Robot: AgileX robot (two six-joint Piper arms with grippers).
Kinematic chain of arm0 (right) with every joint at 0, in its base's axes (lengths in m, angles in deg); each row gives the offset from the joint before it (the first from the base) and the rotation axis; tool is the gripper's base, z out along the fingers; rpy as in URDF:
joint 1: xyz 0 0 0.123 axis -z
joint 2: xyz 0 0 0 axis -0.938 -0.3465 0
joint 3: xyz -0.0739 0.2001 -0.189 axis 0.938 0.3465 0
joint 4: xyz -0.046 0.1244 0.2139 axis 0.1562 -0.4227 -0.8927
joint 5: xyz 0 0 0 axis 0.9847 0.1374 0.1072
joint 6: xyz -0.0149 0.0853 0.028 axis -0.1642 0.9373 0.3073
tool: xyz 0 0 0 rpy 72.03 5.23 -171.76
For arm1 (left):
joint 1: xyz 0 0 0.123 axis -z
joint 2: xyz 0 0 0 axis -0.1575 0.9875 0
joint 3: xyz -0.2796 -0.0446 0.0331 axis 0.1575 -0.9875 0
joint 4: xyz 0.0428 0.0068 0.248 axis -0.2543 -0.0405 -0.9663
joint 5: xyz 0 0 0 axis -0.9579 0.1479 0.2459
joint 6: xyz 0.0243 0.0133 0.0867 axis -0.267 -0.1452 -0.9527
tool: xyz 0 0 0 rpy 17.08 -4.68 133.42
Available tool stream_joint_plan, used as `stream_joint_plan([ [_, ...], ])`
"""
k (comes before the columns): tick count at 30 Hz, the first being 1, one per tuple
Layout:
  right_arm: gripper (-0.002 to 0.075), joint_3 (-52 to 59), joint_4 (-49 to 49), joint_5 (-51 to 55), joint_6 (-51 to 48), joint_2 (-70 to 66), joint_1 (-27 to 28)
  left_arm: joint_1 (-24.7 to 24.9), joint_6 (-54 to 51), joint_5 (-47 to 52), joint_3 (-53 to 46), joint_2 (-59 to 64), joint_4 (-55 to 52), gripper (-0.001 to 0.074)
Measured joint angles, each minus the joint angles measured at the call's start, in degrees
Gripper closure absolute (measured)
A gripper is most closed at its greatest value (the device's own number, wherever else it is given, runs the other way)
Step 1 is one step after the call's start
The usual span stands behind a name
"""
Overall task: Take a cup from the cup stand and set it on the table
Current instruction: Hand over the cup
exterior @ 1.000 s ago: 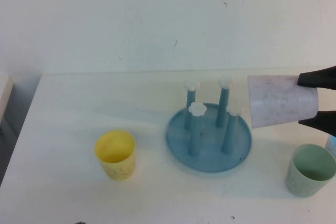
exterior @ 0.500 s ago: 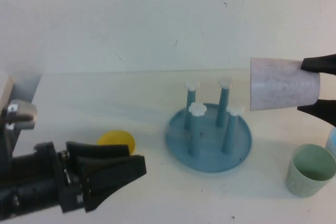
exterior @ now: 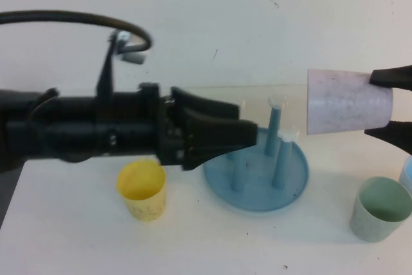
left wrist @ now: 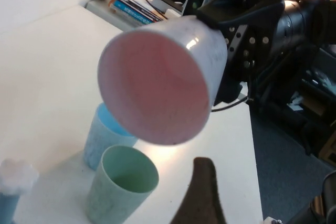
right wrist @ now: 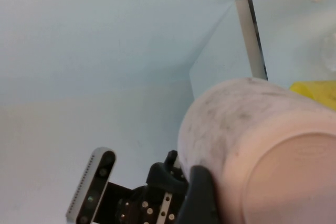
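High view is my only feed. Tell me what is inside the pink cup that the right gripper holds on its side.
Observer: Nothing. The left wrist view looks straight into the cup, gripped by the right gripper in the air right of the stand: bare pink inside.
Operator: Report what stands near it.
Observer: A pale blue cup right beside the green cup, both upright. The left gripper hangs over the stand's left side.
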Motion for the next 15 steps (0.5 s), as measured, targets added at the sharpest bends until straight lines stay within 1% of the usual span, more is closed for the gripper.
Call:
stream_joint_plan([
  [3, 0.0177, 0.0, 0.0, 0.0, -0.1, 0.0, 0.0, 3.6, -0.4, -2.0, 4.7, 2.6, 0.0, 0.0213],
  [7, 0.0177, 0.0, -0.1, 0.0, -0.1, 0.0, 0.0, 6.8, -0.4, -3.3, 9.6, 6.2, 0.0, 0.0213],
  [15, 0.0177, 0.0, -0.3, 0.0, -0.2, 0.0, -0.1, 10.5, 0.0, -6.3, 15.6, 12.0, 0.0, 0.0213],
])
